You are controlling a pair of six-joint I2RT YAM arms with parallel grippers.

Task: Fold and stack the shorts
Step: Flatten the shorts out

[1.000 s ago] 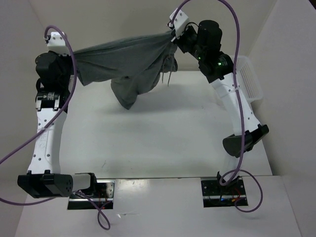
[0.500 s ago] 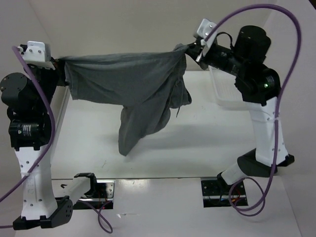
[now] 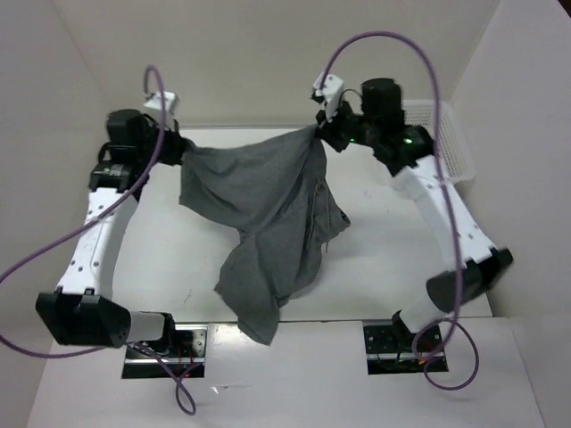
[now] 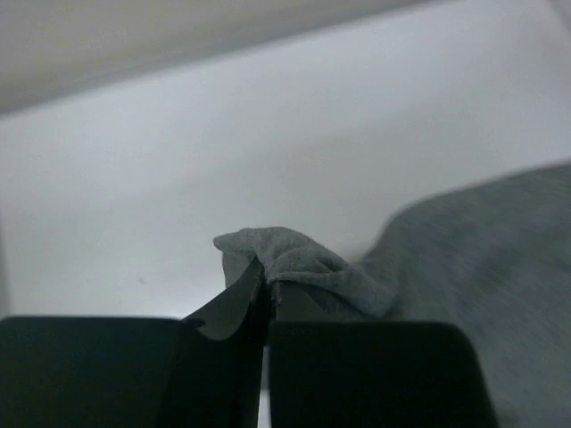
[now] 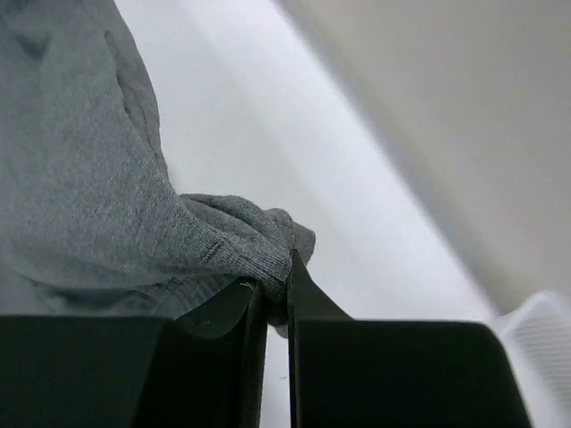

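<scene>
The grey shorts [image 3: 268, 214] hang stretched between my two grippers over the far part of the table, one leg drooping toward the near edge. My left gripper [image 3: 183, 150] is shut on the shorts' left corner, seen as a bunched fold [image 4: 285, 259] between the fingers in the left wrist view. My right gripper [image 3: 319, 132] is shut on the right corner, with the cloth [image 5: 223, 241] pinched between its fingers in the right wrist view. The lower leg end [image 3: 259, 325] reaches close to the table's front edge.
A white mesh basket [image 3: 446, 143] stands at the far right of the table, behind the right arm; a corner of it shows in the right wrist view [image 5: 535, 330]. White walls close in the table on left, back and right.
Both grippers have come down and drawn closer together over the far part of the table. The shorts now hang lower, their leg trailing toward the near edge.
</scene>
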